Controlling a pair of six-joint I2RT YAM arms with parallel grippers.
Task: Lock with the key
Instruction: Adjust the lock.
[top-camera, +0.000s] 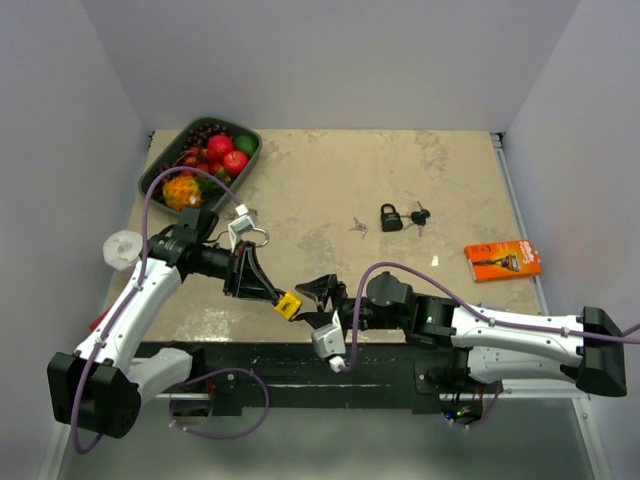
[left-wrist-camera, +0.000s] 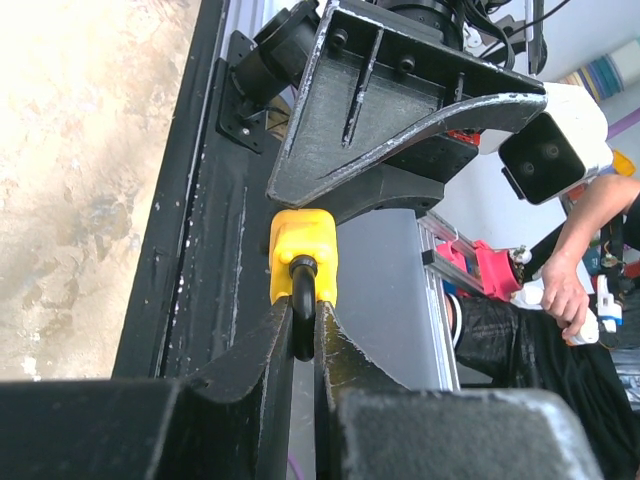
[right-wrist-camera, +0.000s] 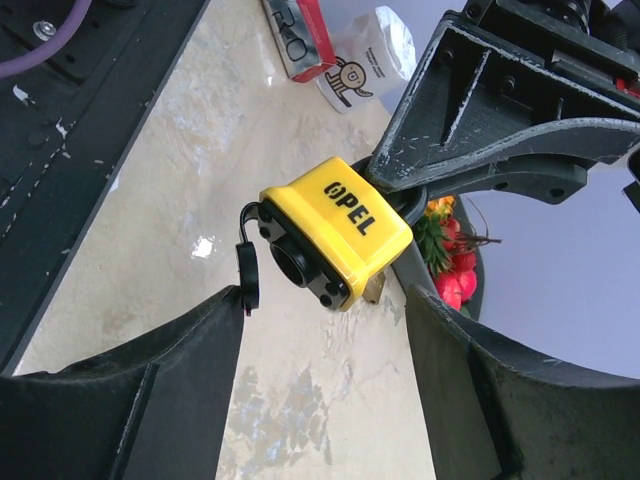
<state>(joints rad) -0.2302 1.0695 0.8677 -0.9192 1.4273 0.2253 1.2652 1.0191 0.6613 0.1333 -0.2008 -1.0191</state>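
**Holding the yellow lock in the air between both arms**

Gripping the yellow lock (top-camera: 288, 306) by its black shackle, the left gripper (top-camera: 277, 296) has its fingers pinched tight on the loop. The lock body hangs past the fingertips, above the near edge of the table (top-camera: 320, 180). In the left wrist view the shackle sits squeezed between the two fingers, with the yellow body just beyond them.

The right gripper (top-camera: 318, 305) faces the lock from the other side with its jaws spread. In the right wrist view one finger lies on each side of the yellow body, and neither touches it. The lock's end face, with a round dark opening, points toward that camera. A small black flap (right-wrist-camera: 247, 275) dangles beside the opening. Black lettering runs along the lock's top side.

Well apart from the arms, a small key (top-camera: 358, 226) lies on the table. Near it to the right sits a black lock (top-camera: 390, 217) with more keys (top-camera: 418, 215) beside it. An orange box (top-camera: 503, 260) lies by the right edge. A tray (top-camera: 251, 158) of fruit stands at the far left corner.
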